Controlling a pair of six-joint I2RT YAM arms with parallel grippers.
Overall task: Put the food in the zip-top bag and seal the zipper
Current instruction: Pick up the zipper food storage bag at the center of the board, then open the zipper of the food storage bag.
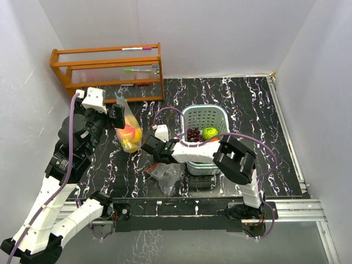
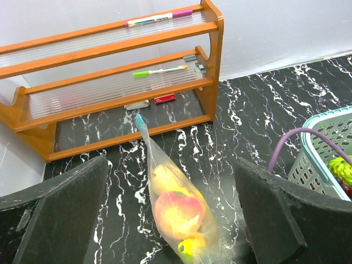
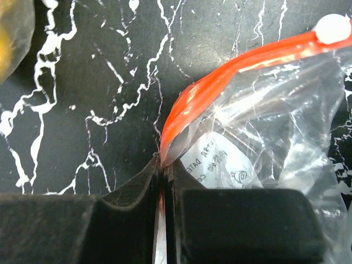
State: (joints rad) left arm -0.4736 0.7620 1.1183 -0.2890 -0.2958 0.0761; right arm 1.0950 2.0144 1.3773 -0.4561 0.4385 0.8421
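The right pincer is clamped on the red zipper strip of a crumpled zip-top bag on the table. With so thin an edge held, a pull could slip it free or bunch the mouth shut. Just beyond, grapes and a green fruit sit in the basket, apart from that pincer. Further left, the left pincer gapes above a second, fruit-filled bag.

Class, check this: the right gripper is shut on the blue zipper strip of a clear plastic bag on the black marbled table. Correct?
No: the right gripper is shut on a red zipper strip, not blue, as the right wrist view shows.
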